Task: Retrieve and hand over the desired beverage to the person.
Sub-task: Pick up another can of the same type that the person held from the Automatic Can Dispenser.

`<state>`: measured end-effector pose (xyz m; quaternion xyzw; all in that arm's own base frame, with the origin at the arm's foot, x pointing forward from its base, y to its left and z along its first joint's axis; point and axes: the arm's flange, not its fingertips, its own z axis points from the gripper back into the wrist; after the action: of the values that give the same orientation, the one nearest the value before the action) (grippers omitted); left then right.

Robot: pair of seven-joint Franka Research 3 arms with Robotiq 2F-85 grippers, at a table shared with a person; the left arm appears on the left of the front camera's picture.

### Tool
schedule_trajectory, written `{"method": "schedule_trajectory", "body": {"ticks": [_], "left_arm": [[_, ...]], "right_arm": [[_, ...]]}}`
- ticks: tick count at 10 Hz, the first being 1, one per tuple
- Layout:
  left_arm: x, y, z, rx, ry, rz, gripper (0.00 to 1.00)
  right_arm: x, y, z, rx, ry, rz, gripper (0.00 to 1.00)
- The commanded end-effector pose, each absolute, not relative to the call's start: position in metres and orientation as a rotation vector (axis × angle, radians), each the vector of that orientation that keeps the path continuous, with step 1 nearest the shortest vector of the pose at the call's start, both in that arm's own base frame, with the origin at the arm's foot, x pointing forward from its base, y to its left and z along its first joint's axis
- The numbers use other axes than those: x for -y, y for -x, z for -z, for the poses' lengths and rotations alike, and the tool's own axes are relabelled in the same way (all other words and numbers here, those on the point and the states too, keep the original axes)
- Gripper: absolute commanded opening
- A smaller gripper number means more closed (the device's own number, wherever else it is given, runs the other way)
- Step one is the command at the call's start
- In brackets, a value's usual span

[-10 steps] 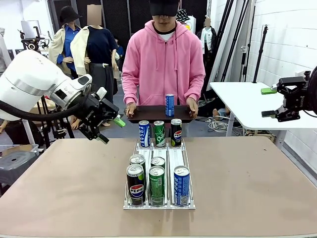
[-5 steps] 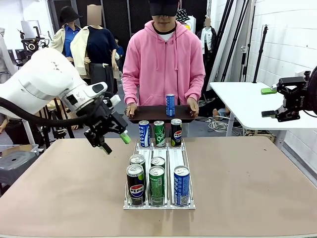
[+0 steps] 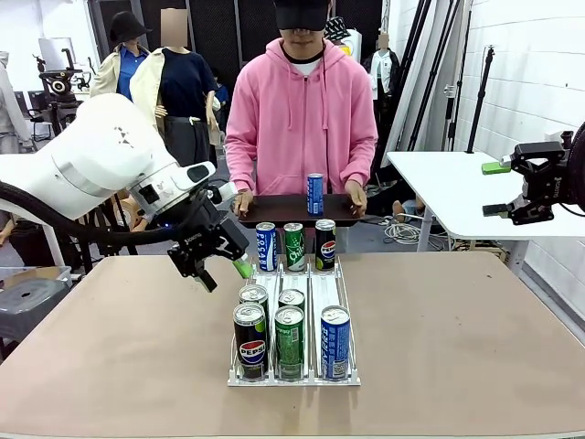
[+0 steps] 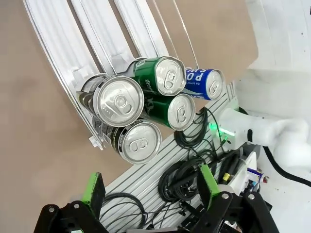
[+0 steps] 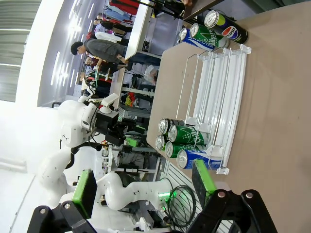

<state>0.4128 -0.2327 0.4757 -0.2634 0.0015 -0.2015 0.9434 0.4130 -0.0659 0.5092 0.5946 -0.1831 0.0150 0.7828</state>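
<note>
Front cam gives me what the wrist cams don't: the person [image 3: 302,110] in the pink hoodie stands at the far side of the table, holding a dark tray [image 3: 274,212] in both hands. One blue can [image 3: 313,193] stands upright on it.

Same view has the left gripper [image 3: 224,274] hanging low just left of the clear three-lane rack [image 3: 292,377], between its far row and near bunch. Its fingers are apart with nothing between them. The right gripper [image 3: 498,189] is way off at the right edge by a white side table [image 3: 439,183], jaws spread too, holding nothing.

Rack contents:
- **Far end:** three upright in a row, far blue can [image 3: 266,246], far green can [image 3: 294,246], far Pepsi can [image 3: 324,243].
- **Near end, front:** front Pepsi can [image 3: 249,340], front green can [image 3: 290,340], front blue can [image 3: 335,340].
- **Near end, behind:** back-left can [image 3: 254,294] and back-middle can [image 3: 292,298] tucked right behind them.

I can't tell which drink is the wanted one.

The left wrist cam looks straight down on the near five, so I get the lids and pull tabs the front cam barely shows, plus "PO" printed on the blue one. The green pads [image 4: 92,189] sit wide apart at the bottom. Past the table edge there are cables [image 4: 184,179] and a white robot base [image 4: 262,133].

The right wrist cam is rolled sideways. It shows the whole rack from the side, with the left arm [image 5: 82,121] beyond it.
</note>
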Motion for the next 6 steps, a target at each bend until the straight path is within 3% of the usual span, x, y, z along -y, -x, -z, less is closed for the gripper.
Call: {"method": "schedule_trajectory", "body": {"ticks": [1, 6], "left_arm": [[0.246, -0.409, -0.467, 0.015, 0.457, 0.439, 1.0], [0.276, -0.404, -0.454, 0.009, 0.348, 0.507, 1.0]], "right_arm": [[0.067, -0.414, -0.51, 0.392, -1.278, -0.035, 1.0], [0.067, -0.414, -0.51, 0.392, -1.278, -0.035, 1.0]]}}
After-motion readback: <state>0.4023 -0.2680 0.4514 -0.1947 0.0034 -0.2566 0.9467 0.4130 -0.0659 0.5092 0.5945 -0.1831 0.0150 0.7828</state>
